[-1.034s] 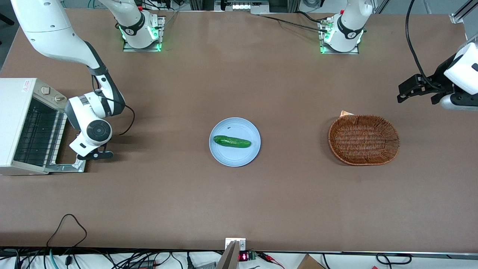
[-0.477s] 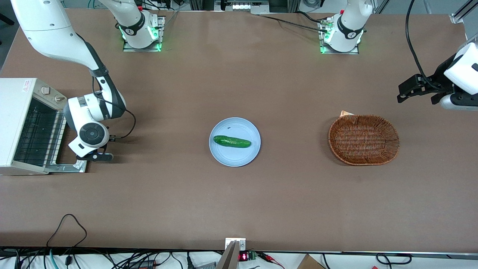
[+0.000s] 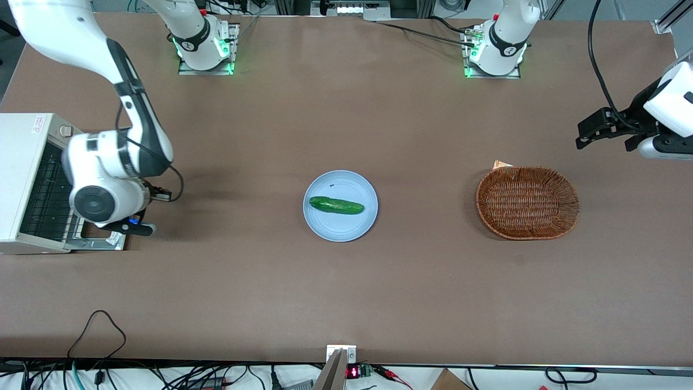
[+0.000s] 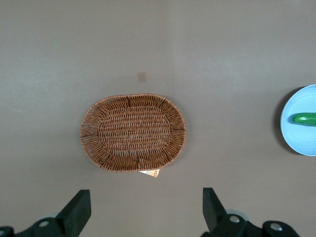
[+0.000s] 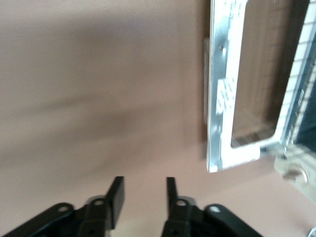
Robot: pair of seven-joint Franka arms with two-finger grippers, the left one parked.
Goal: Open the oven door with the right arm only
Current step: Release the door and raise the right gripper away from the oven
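Note:
The white oven stands at the working arm's end of the table, its wire rack showing. The oven door lies swung down flat in front of it; its silver-grey frame and dark glass show in the right wrist view, with a knob beside them. The right arm's wrist hangs above the door and hides most of it. My gripper is open and holds nothing; its fingers are over bare table, apart from the door's edge.
A light-blue plate with a green cucumber sits mid-table. A brown wicker basket lies toward the parked arm's end. A black cable loops near the table's front edge.
The right arm's wrist has risen and shifted toward the oven, now covering more of the flat door. The door and oven have not moved.

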